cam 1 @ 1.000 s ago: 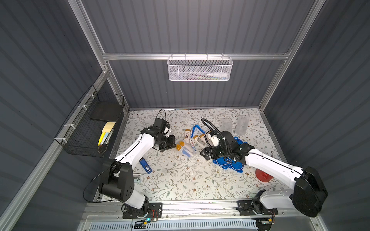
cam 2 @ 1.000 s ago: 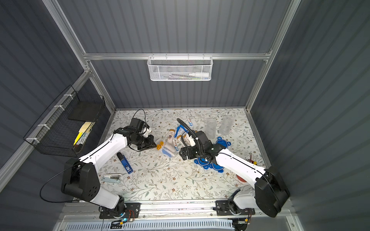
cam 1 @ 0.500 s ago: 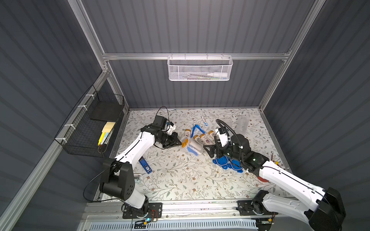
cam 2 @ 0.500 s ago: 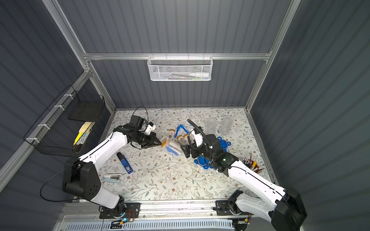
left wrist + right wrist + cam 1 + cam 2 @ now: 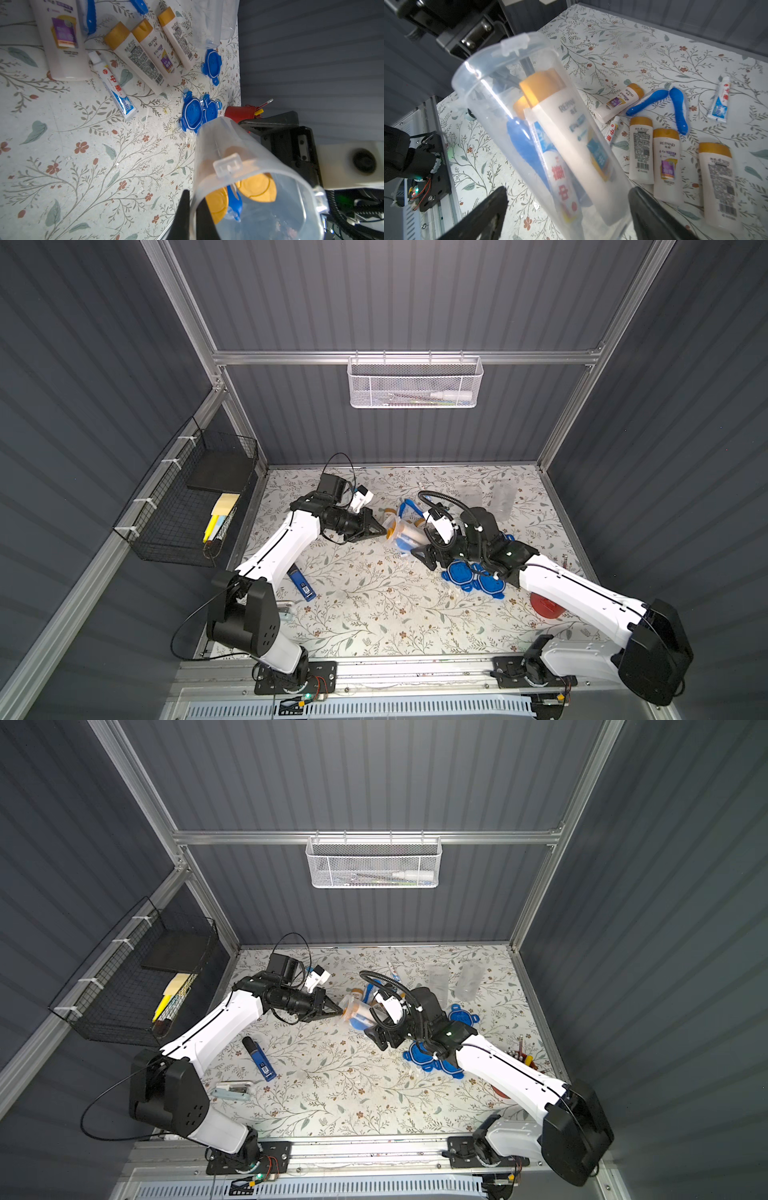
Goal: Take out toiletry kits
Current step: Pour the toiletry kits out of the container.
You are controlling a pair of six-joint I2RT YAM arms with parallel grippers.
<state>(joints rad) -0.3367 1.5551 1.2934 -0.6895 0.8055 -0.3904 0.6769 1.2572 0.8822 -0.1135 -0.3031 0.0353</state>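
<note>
Clear tapered plastic jar (image 5: pixel 550 128), smooth wall with a clip tab at the rim, held tilted mid-frame in both top views. Inside: cream bottle (image 5: pixel 571 124) with tan cap, white-blue toothpaste tube (image 5: pixel 560 182), blue toothbrush (image 5: pixel 521 143). Four loose bottles (image 5: pixel 666 162), two curved loose toothbrushes (image 5: pixel 648 101) and two loose tubes (image 5: pixel 720 99) lie flat on the bench (image 5: pixel 374 605) at the right of the right wrist frame. Bench cover is matte floral print; walls dark grey, ribbed, aluminium frame. Left pincer (image 5: pixel 380 529) reaches in from frame left, pinched tight on the jar rim. Right pincer (image 5: pixel 566 191) comes from lower right, spread wide, straddling the jar's base end.
</note>
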